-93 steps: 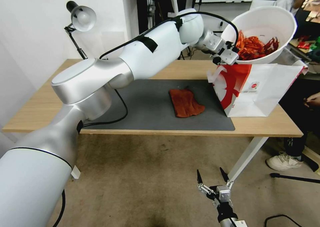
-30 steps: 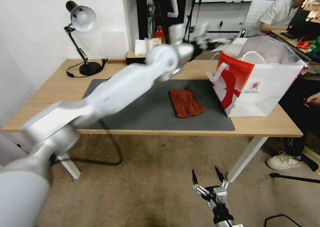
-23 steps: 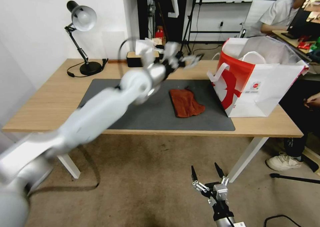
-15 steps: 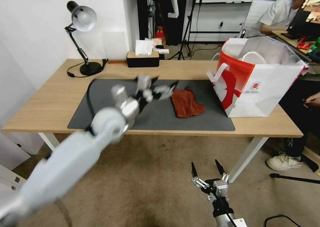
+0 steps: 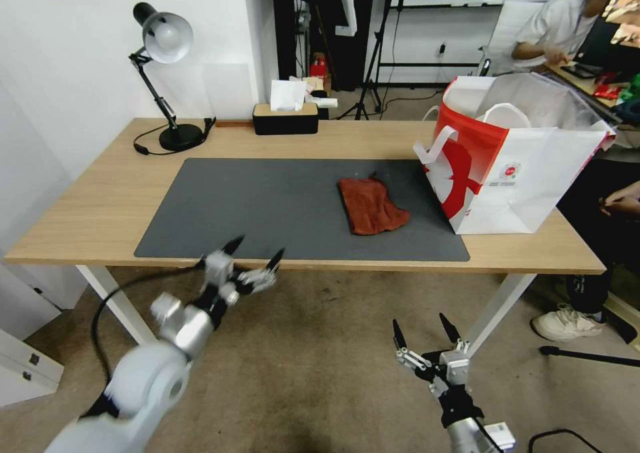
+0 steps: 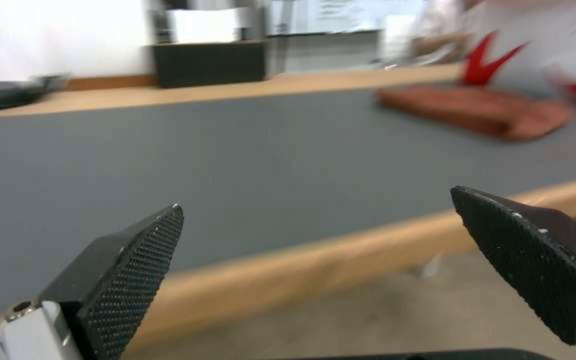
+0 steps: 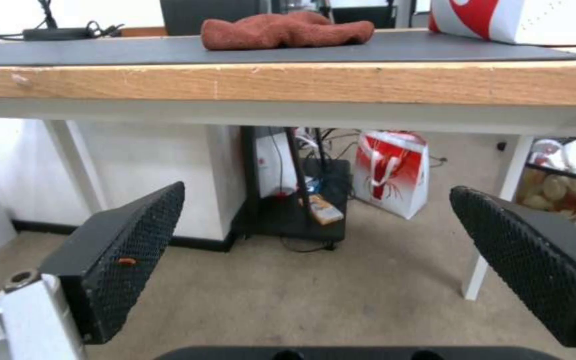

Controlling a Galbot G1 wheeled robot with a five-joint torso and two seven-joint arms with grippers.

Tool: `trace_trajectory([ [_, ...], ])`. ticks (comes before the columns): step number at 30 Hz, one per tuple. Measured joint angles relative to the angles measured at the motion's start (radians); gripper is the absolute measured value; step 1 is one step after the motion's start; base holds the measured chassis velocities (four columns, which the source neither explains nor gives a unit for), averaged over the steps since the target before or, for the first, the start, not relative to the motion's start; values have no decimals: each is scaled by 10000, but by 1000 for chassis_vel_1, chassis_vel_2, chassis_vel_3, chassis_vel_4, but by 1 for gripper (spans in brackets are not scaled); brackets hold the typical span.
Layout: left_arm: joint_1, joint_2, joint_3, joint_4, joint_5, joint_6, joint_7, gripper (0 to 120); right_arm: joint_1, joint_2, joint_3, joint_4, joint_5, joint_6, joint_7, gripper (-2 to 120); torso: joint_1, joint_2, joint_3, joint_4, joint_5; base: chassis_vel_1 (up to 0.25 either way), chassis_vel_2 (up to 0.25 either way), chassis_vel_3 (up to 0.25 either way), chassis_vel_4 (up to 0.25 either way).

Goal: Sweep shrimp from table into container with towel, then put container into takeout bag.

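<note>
The rust-red towel (image 5: 370,204) lies rumpled on the grey mat (image 5: 267,203), right of centre. The takeout bag (image 5: 513,166) stands upright and open at the table's right end, showing its foil lining. The container and the shrimp are hidden from view. My left gripper (image 5: 257,251) is open and empty, just in front of the table's front edge, left of the towel. In the left wrist view that gripper (image 6: 315,205) faces the mat, with the towel (image 6: 475,107) and the bag (image 6: 535,60) beyond. My right gripper (image 5: 421,326) hangs open and empty, about level with the table top; its wrist view (image 7: 315,192) shows the towel (image 7: 288,29) on the table.
A desk lamp (image 5: 163,36) and a black tissue box (image 5: 285,116) stand along the table's far edge. Below the table are a white leg (image 5: 493,313) and a second red-white bag (image 7: 391,172) on the floor. People sit at the right and behind.
My left arm has swung back from above the takeout bag, across the mat, down to the table's front edge, open and without the container. The right gripper has barely moved.
</note>
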Motion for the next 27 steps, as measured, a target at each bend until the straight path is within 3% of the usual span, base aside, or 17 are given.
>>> trace_trajectory([
  [1, 464, -160, -287, 31, 208, -430, -78, 100, -25, -62, 61, 84, 76, -6, -114, 100, 1, 0, 1, -2, 1, 0, 0, 0, 0],
  [3, 666, -233, -433, 61, 259, -624, -80, 100, -38, -86, 99, 134, 104, -7, -159, 100, 2, 0, 1, -2, 2, 0, 0, 0, 0],
  [5, 1543, -598, -1012, 480, 412, -1768, 221, 100, -58, -163, 342, 299, 159, -6, -214, 100, 1, 0, 0, 0, 4, 0, 0, 0, 0],
  [6, 1543, -598, -1012, 480, 412, -1768, 221, 100, -58, -163, 342, 299, 159, -6, -214, 100, 1, 0, 0, 0, 4, 0, 0, 0, 0],
  [9, 1882, -875, -1103, 882, 475, -2580, 475, 100, -64, -272, 518, 381, 154, -6, -217, 100, 1, 1, 0, 0, 3, 0, 0, 0, 0],
  [13, 1863, -1130, -1008, 1243, 590, -2895, 500, 100, -15, -305, 646, 520, 140, -13, -215, 100, 2, 0, 2, -2, 1, 0, 0, 0, 0],
  [19, 1699, -1360, -792, 1397, 828, -2906, 497, 100, -22, -294, 677, 645, 104, -37, -181, 100, 3, 0, 1, -3, 3, 0, 0, 0, 0],
  [27, 1640, -1408, -668, 1541, 841, -2867, 481, 100, -31, -294, 677, 644, 93, -43, -163, 100, 3, 0, 1, -2, 1, 0, 0, 0, 0],
])
